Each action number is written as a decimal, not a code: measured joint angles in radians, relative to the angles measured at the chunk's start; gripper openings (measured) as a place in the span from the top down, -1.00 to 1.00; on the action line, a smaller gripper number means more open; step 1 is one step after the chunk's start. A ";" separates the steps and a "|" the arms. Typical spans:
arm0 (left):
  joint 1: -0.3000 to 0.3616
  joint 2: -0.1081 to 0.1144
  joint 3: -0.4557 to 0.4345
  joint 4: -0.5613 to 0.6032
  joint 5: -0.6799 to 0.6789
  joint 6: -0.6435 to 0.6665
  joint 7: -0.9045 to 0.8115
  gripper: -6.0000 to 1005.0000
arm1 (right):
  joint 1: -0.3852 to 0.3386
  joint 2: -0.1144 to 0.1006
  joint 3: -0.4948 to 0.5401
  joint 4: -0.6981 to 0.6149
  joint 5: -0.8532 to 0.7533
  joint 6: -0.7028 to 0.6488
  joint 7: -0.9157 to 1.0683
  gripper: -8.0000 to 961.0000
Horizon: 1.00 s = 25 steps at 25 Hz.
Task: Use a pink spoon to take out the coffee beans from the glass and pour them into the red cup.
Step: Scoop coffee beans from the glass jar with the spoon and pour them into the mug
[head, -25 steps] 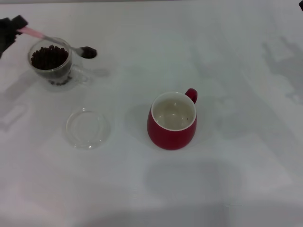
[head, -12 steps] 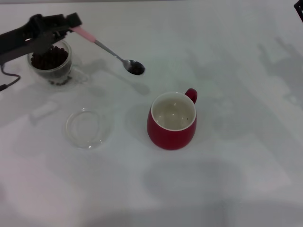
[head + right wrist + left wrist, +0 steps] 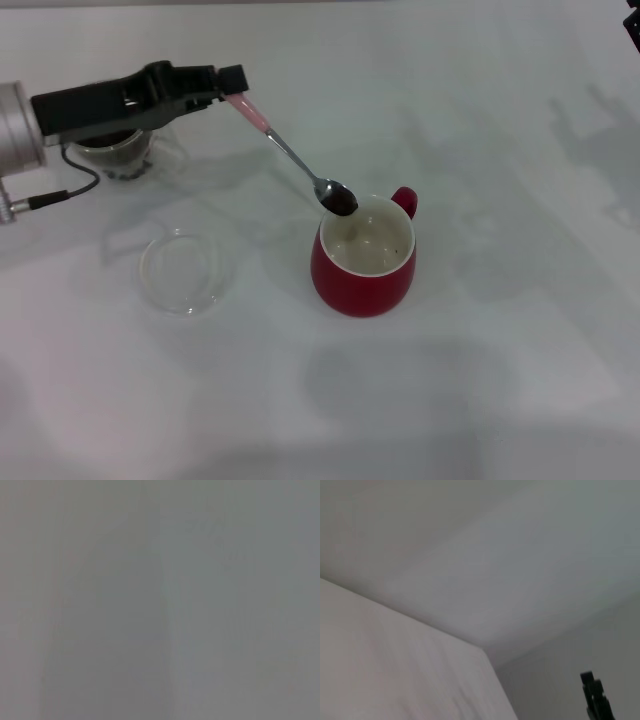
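On my head camera I am logging the white table [image 3: 480, 380] as the largest item, carrying everything else. Next, my left arm is reaching in from the left edge, its left gripper [image 3: 232, 80] sitting clamped on the pink handle end of the pink spoon [image 3: 296, 158]. The red cup [image 3: 364, 257] is standing upright near the table's middle, cream inside facing up, its small loop handle pointing to the far right. A flat clear glass dish [image 3: 187, 270] is lying to the left of the cup, well apart from it. The glass [image 3: 122, 153] is standing at the far left, mostly hidden under my left arm, so I am not reading its contents. The spoon is slanting down from the gripper toward the cup, its metal bowl hanging just over the cup's far left rim. The coffee beans [image 3: 341, 203] are showing as a small dark heap in that bowl. My right gripper [image 3: 633, 30] is showing only as a dark sliver at the top right corner; I cannot tell how its fingers stand.
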 joint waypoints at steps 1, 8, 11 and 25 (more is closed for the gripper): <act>-0.007 0.000 0.007 0.001 0.003 -0.002 0.005 0.72 | -0.001 0.000 0.000 0.001 0.000 -0.001 0.000 -0.28; -0.067 -0.002 0.014 0.005 0.071 -0.030 0.015 0.72 | -0.006 0.000 -0.006 0.003 0.000 -0.007 0.003 -0.27; -0.093 -0.006 0.014 0.019 0.120 -0.041 0.016 0.72 | -0.007 0.000 -0.006 0.003 0.000 -0.012 0.003 -0.27; -0.107 -0.058 0.014 0.226 0.244 -0.056 0.016 0.72 | -0.014 -0.001 -0.001 0.003 0.008 -0.037 0.004 -0.27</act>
